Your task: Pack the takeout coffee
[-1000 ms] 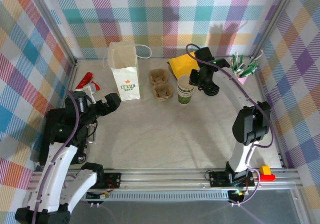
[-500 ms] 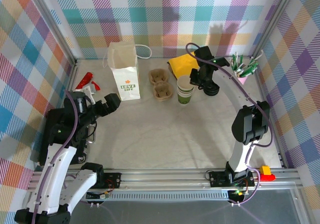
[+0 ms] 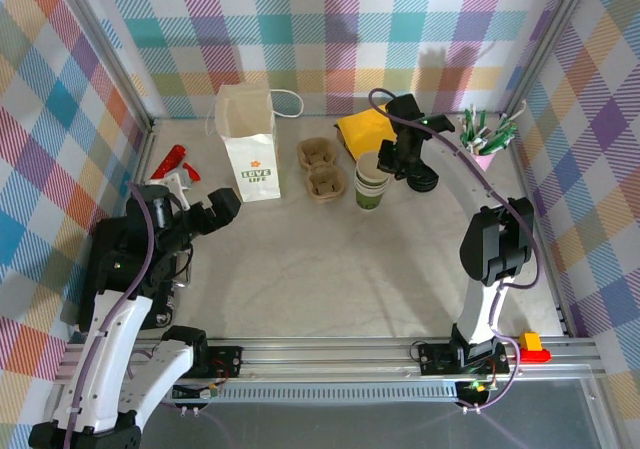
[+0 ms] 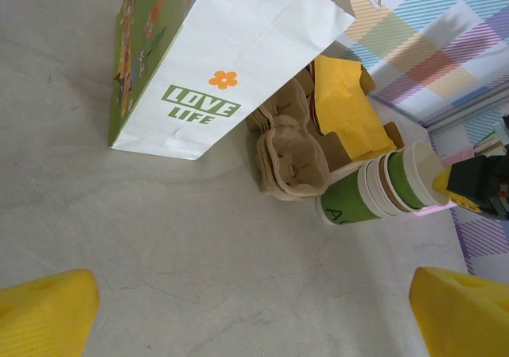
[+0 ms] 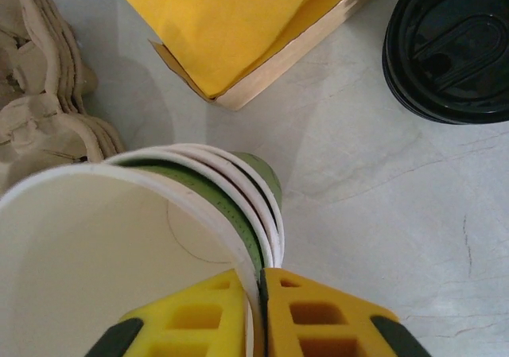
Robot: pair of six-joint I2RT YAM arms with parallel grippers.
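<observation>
Takeout coffee cup (image 5: 103, 254): small cream paper cup with green print, open-topped, uppermost of a nested stack of like cups (image 3: 369, 191) standing at 1 o'clock from the table's centre. Its print cannot be read.

Grey table (image 3: 330, 269): carries all items below.

White paper bag (image 3: 250, 149): upright at 11 o'clock from the table's centre, well apart from the stack. Its front reads "LOVE LIFE" in green capitals under an orange flower; its narrow side bears a green pattern.

Yellow paper napkins in a shallow wooden tray (image 5: 238, 15): at 12 o'clock from the stack, just beside it.

Brown moulded-pulp cup carriers (image 3: 322, 167): stacked at 9 o'clock from the cups, touching or nearly so.

Round black plastic lids (image 5: 449, 51): a low pile at 3 o'clock from the cups, apart from them.

Right gripper (image 5: 261, 281): yellow fingers clenched on the top cup's rim, one inside the wall, one outside.

Left gripper (image 4: 253, 313): released, yellow fingertips spread wide, grasping nothing, at 8 o'clock from the bag.
</observation>
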